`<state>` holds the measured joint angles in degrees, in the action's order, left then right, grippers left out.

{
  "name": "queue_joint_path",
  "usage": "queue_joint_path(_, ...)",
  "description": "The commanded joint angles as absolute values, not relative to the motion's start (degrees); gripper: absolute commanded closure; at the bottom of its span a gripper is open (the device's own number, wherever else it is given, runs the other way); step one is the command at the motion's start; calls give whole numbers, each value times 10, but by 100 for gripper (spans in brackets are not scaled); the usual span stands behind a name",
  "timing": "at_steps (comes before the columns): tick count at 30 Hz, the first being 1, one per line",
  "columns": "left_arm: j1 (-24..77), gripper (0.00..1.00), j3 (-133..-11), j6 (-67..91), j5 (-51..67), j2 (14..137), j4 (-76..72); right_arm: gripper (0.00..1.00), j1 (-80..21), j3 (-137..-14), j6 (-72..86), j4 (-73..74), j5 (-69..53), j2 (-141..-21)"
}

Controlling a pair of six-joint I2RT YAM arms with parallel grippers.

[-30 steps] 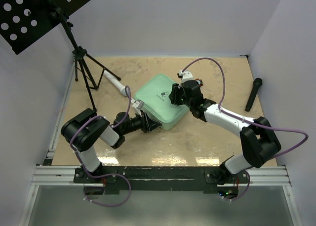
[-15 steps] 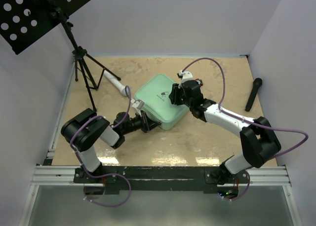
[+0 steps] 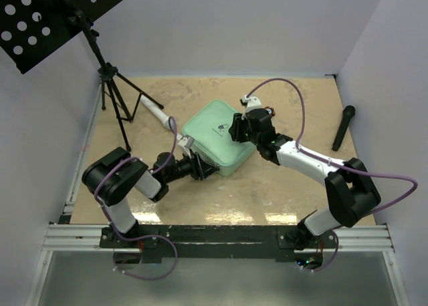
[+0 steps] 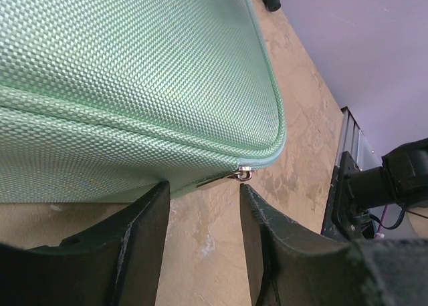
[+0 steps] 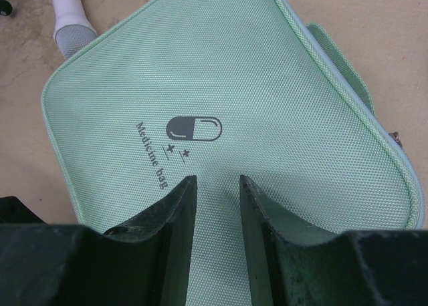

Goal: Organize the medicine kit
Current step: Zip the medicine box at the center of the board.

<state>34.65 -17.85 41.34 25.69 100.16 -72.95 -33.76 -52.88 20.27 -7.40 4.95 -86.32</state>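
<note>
The kit (image 3: 217, 137) lies shut near the middle of the table (image 3: 281, 192), corner-on to the arms; the left gripper (image 4: 202, 191) sits low at its near corner, jaws apart and holding nothing, the zip pull (image 4: 245, 174) just beyond one fingertip rather than between the two; the right gripper (image 5: 215, 180) hangs over the lid below the pill logo (image 5: 194, 127), jaws part-spread, gripping nothing. The risk, as I judge it: closing from here, the left jaws may miss the small pull or pinch the seam instead; a tug could then drag the whole soft case unless the right gripper pins it. Whether the right fingers actually press the lid cannot be told; the contents are hidden; the zip's run past the corner is cut off.
</note>
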Motion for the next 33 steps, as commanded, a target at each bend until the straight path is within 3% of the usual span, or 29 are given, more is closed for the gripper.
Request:
queue_joint_path(1,347,49,-177,399,241,981,-1087,64,-341,-527,195,-97,51,-864)
queue_joint_path(13,353,57,-204,410,271,983,-1087,64,-341,-527,196,-98,50,-865)
queue_joint_path(33,369,54,-209,412,280,992,-1087,64,-343,-496,210,-92,68,-819)
